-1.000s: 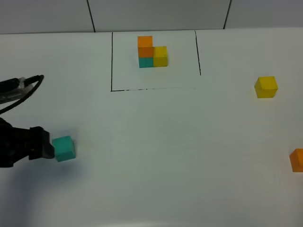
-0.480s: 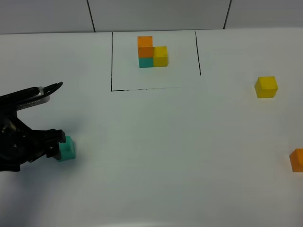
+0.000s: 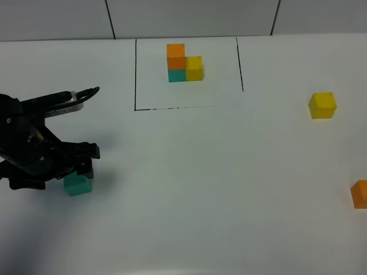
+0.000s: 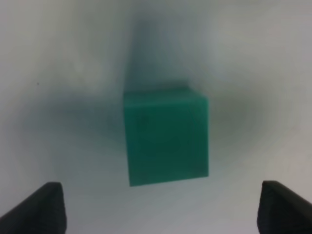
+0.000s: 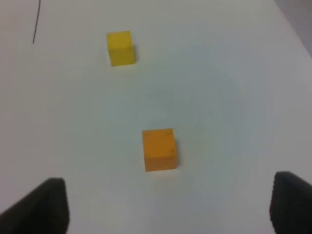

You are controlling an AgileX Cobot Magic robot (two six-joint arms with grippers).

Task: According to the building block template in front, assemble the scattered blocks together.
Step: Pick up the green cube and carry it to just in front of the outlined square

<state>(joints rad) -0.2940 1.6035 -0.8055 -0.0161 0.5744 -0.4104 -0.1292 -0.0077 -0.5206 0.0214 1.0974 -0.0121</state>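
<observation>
The building block template [image 3: 183,63], orange on teal with yellow beside, stands at the back inside a black-lined box. Of the scattered blocks, the teal cube [image 3: 78,185] lies at the left, and my left gripper [image 3: 75,172] hovers right over it, partly covering it. In the left wrist view the teal cube [image 4: 165,139] sits centred ahead of the open left gripper [image 4: 165,214], untouched. The yellow cube [image 3: 322,105] and orange cube [image 3: 360,193] lie at the right. My right gripper [image 5: 168,209] stands open short of the orange cube [image 5: 159,149], with the yellow cube [image 5: 120,47] beyond it.
A black line [image 3: 135,74] marks the box around the template on the white table [image 3: 218,172]. The orange cube lies at the right edge of the exterior view. The right arm does not show in that view.
My left arm has swung in from the left edge and now stands over the teal cube. The cubes have not moved.
</observation>
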